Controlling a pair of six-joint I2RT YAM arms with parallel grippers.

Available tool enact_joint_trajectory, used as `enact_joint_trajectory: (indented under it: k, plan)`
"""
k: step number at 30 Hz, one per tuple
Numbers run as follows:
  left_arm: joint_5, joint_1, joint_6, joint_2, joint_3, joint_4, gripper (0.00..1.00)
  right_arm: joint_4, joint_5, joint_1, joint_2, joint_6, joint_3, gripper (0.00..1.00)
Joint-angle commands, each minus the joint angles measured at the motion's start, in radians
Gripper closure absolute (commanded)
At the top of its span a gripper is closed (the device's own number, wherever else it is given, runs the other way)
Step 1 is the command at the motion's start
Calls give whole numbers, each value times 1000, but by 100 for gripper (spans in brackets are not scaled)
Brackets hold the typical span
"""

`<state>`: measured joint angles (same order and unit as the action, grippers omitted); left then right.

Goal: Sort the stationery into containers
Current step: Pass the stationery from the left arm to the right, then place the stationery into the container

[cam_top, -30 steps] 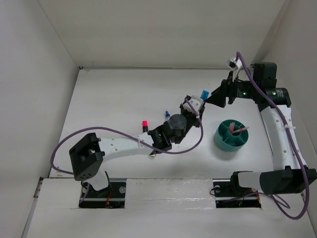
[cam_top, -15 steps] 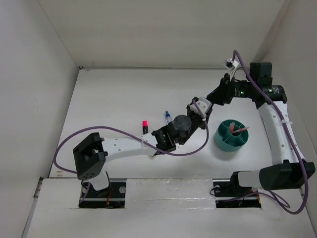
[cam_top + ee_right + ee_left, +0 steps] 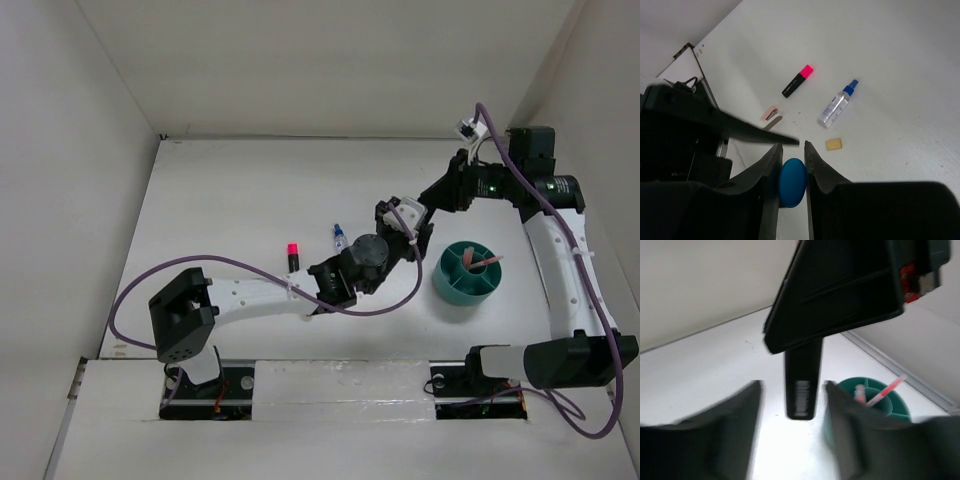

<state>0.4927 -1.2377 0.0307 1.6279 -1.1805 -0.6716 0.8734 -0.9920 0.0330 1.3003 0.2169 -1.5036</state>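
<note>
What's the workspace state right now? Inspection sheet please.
Surface: white table.
Job's things: blue-capped highlighter held; pink-capped highlighter, bottle, eraser and stapler loose on the table; cup holds a pink pen.
Clutter: nothing seen.
Grippers: right gripper shut on the blue cap; left gripper open around the highlighter's body, gaps both sides.
Cables: purple cables loop off both arms.
Surroundings: white walls.

two highlighters [image 3: 799, 80], bottle [image 3: 838, 104], eraser [image 3: 833, 144], stapler [image 3: 771, 114], cup [image 3: 448, 290] (one each)
</note>
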Motion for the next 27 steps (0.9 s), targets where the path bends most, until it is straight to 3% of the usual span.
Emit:
enact_joint_trajectory:
  k: [1,2,9,15,16,20,27]
  plan:
    - [70,-2,-32,-22,-8,-17,42,-33,10,-44,-32,27,-6,100]
    - [81,-2,-41,-22,-8,-7,1,-21,10,-44,-42,56,-6,100]
    - [125,-2,-136,-45,-19,121,0,15,41,-186,-42,232,-6,100]
    - [155,-2,-281,-132,62,282,0,130,13,-320,68,567,-26,100]
    - [143,-2,-296,-144,74,303,0,160,13,-329,91,606,-50,100]
    - [124,-2,-367,-197,148,406,0,507,-40,-375,253,1050,-141,100]
    - [104,-2,-426,-318,321,446,0,509,-40,-418,372,1076,-159,100]
